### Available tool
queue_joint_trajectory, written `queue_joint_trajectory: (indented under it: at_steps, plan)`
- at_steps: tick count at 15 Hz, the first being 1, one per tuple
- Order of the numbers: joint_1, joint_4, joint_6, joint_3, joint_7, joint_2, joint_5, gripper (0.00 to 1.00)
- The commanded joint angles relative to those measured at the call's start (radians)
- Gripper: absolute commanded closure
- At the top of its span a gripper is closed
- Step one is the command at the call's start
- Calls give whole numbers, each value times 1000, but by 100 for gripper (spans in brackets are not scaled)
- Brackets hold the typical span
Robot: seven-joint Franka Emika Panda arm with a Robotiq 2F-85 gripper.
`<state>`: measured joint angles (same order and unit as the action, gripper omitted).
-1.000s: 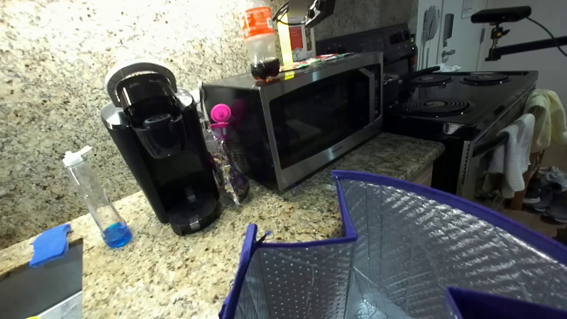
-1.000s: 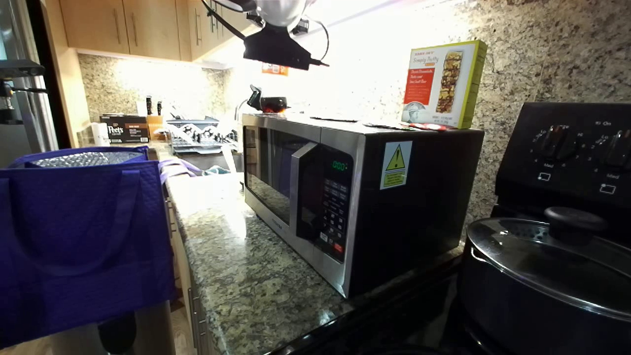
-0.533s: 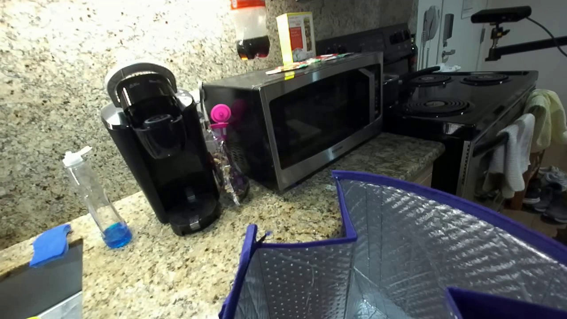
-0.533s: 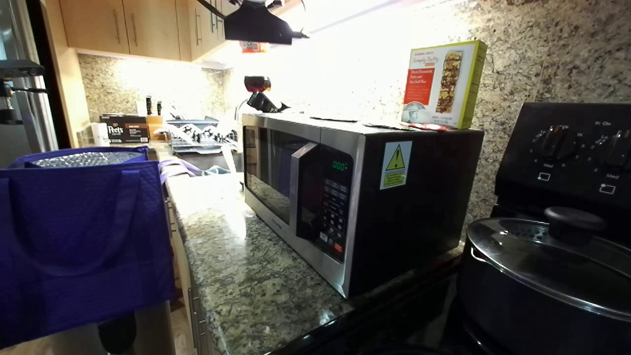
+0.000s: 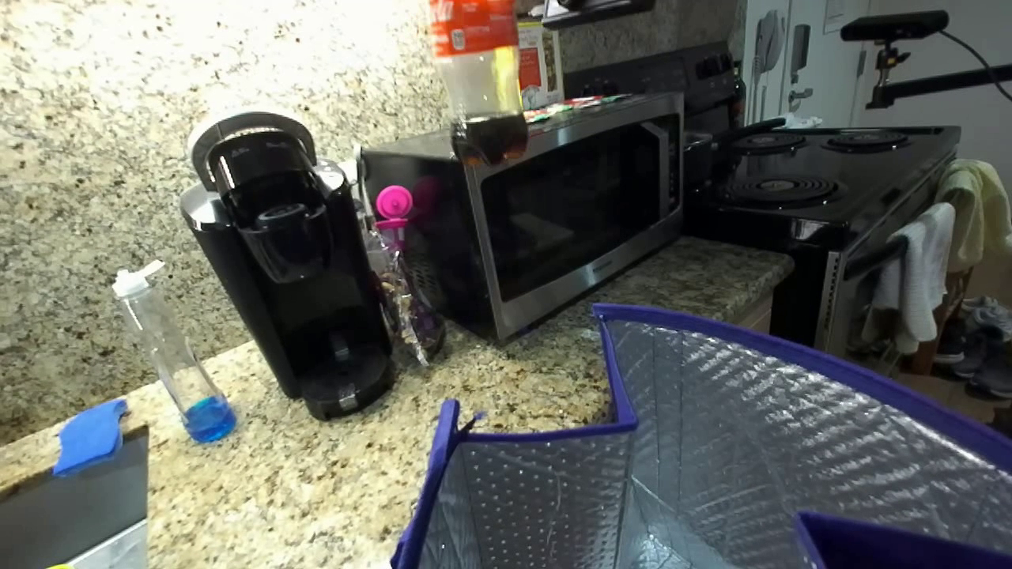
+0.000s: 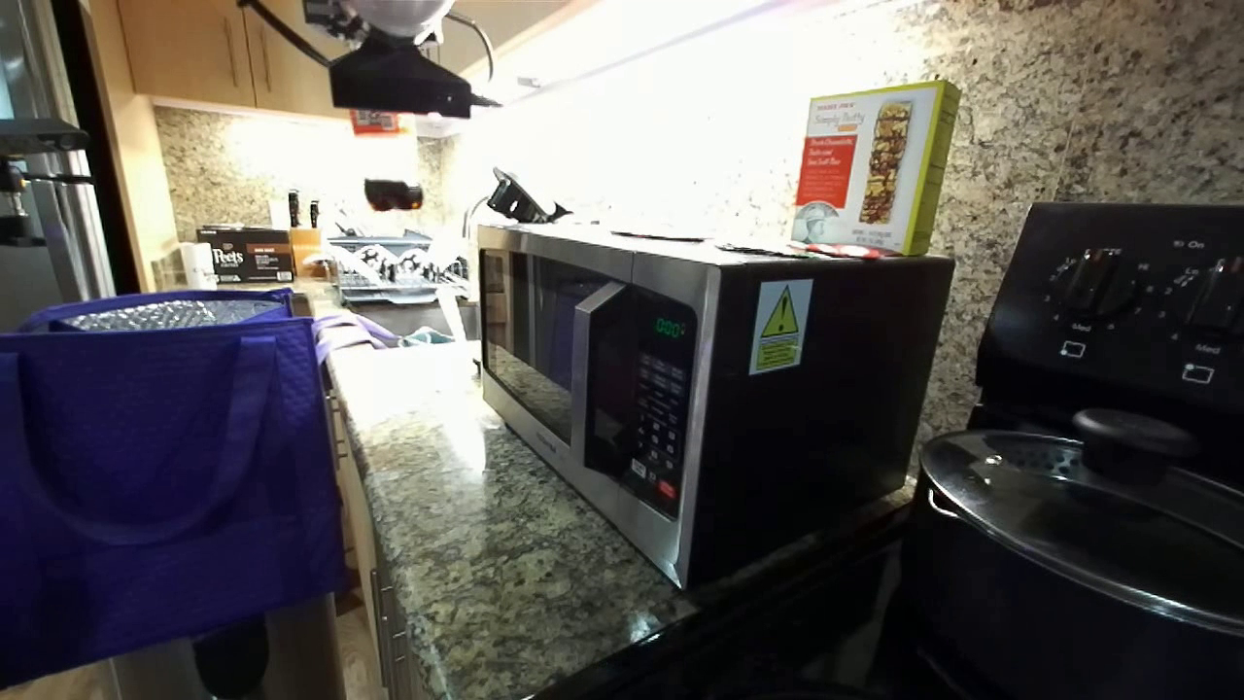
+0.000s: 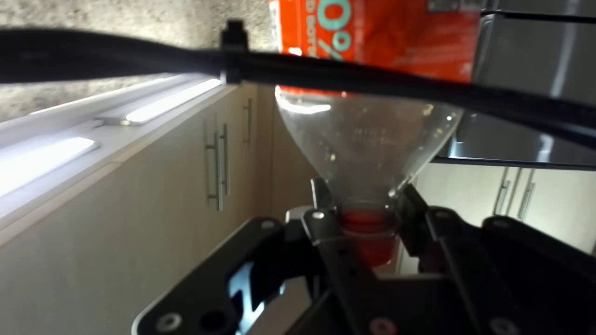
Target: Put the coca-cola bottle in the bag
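I am pinching the coca-cola bottle (image 5: 481, 87) by its neck in my gripper (image 7: 367, 204), a cable (image 7: 302, 69) crossing its label. It is hanging midair, its top cropped in an exterior view. The bag (image 5: 731, 395) is running out of frame, partly hiding an edge of the surface (image 5: 277, 490).

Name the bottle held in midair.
The coca-cola bottle, gripped near its red cap by the jaws; the white-capped bottle and pink-topped bottle rest on the counter.
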<state>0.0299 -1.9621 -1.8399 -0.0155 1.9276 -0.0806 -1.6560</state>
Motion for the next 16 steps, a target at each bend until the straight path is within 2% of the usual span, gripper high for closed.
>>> queue_joint_trajectory:
  at_steps: [1, 4, 5, 6, 10, 11, 12, 16]
  plan:
    - [-1, -193, 124, -7, 50, -134, 91, 89]
    - [-1, -289, 245, -7, 115, -183, 145, 89]
    - [-5, -219, 201, -15, 56, -124, 119, 89]
    - [-5, -242, 209, -16, 63, -135, 121, 64]
    - [-7, -238, 207, -15, 62, -127, 121, 64]
    - [-7, -238, 207, -15, 62, -127, 121, 89]
    - [-4, -227, 210, -17, 65, -119, 119, 89]
    - [42, -207, 133, -97, 27, -89, 150, 89]
